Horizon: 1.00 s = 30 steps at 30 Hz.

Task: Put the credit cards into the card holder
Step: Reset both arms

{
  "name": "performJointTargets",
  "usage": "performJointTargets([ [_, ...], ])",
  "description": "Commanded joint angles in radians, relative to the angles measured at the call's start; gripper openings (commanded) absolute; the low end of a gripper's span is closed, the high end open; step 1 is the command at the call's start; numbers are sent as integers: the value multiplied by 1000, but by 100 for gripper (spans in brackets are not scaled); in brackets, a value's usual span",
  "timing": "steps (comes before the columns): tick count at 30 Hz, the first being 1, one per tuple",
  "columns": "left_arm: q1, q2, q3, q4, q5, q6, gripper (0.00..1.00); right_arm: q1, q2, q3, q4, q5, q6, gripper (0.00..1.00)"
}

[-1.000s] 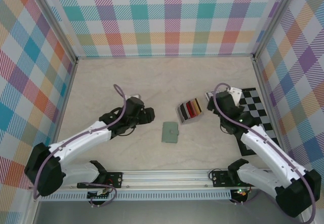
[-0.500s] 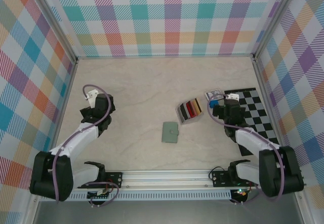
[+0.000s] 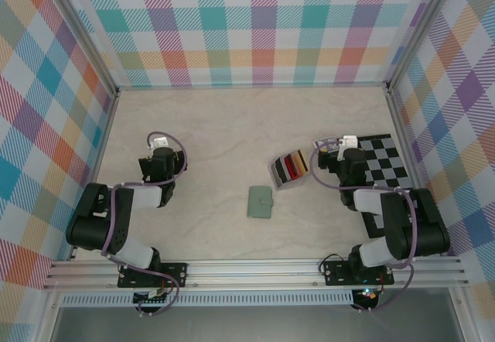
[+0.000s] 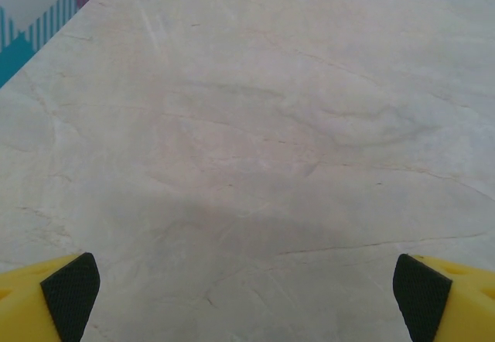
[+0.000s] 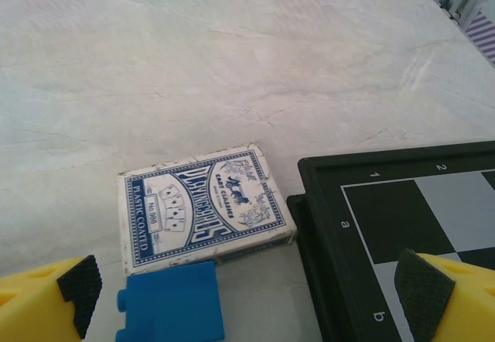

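Pale marbled worktop (image 3: 232,125), plaid walls round it. Card holder (image 3: 261,202) lies closed & flat, approx. mid-worktop, nearer the front edge. Credit cards (image 3: 291,166) sit fanned just behind it & to the right, not touching it. L gripper (image 4: 246,299) near the left edge: jaws spread wide, bare worktop between. R gripper (image 5: 250,294) toward the right edge, jaws likewise wide apart, nothing held. Below it: playing-card pack (image 5: 205,214), blue block (image 5: 172,311), checkerboard (image 5: 402,218) corner.
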Motion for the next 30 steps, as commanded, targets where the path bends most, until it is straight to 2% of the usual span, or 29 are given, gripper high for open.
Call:
performJointTargets([
  [1, 22, 63, -98, 344, 91, 43, 100, -17, 12, 16, 70, -41, -9, 100],
  [3, 32, 40, -41, 191, 99, 25, 100, -36, 16, 23, 56, -54, 12, 100],
  [5, 41, 37, -42, 180, 110, 18, 100, -72, 31, 1, 92, -101, 43, 100],
  [6, 41, 45, -46, 208, 107, 20, 100, -79, 86, -16, 197, -117, 35, 100],
  [8, 40, 42, -46, 200, 108, 20, 100, -89, 64, 14, 90, -134, 51, 100],
  [9, 41, 41, -44, 192, 109, 19, 100, -93, 80, 6, 141, -137, 49, 100],
  [10, 41, 42, -46, 198, 109, 21, 100, -95, 64, 14, 90, -141, 55, 100],
  [11, 41, 41, -46, 195, 108, 21, 100, -95, 74, 7, 129, -139, 49, 100],
  [30, 41, 40, -46, 198, 110, 21, 100, -95, 68, 11, 112, -141, 51, 100],
])
